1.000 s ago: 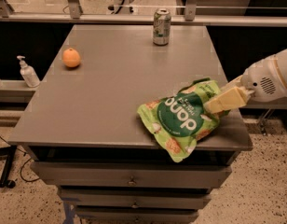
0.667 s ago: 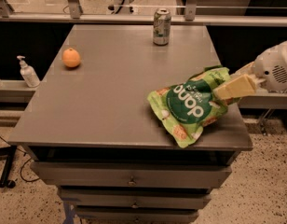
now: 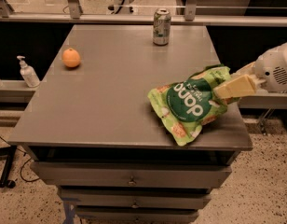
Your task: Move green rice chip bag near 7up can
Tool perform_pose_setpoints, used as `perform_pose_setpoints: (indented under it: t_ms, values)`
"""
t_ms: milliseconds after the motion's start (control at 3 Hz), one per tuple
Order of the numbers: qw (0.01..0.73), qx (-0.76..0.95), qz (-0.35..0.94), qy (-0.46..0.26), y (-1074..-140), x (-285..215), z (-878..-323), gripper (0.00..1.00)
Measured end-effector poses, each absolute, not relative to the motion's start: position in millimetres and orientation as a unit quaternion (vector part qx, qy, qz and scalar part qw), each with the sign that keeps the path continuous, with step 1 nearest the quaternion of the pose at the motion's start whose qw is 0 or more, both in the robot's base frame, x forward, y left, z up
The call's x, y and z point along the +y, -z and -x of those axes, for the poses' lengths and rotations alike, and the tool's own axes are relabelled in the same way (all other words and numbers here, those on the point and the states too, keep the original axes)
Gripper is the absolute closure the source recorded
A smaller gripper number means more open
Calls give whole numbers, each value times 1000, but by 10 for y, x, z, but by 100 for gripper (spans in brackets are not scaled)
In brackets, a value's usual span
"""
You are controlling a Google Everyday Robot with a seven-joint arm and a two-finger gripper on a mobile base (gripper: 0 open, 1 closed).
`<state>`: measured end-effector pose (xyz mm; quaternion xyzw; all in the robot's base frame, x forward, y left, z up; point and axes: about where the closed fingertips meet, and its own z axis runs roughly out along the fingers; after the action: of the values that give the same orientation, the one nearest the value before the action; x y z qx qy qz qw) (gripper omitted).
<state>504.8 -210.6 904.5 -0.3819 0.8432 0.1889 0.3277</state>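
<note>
The green rice chip bag (image 3: 190, 104) is a crinkly light-green bag with a dark green circle and white letters. It hangs tilted at the table's right side, its lower corner near the front edge. My gripper (image 3: 223, 88) reaches in from the right and is shut on the bag's upper right edge. The 7up can (image 3: 161, 26) stands upright at the far middle of the grey table (image 3: 111, 92), well apart from the bag.
An orange fruit (image 3: 71, 58) lies on the table's left side. A white pump bottle (image 3: 28, 72) stands on a ledge left of the table. Drawers sit below the table's front edge. A rail runs behind the can.
My gripper has lifted the bag and carried it a little right and farther back. The can and the orange have not moved.
</note>
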Motion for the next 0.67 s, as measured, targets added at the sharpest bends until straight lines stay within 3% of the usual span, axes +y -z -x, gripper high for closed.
perform_pose_setpoints:
  t_ms: [667]
  values:
    - [420,828,342,-145,-9303,-2412,-5783,100]
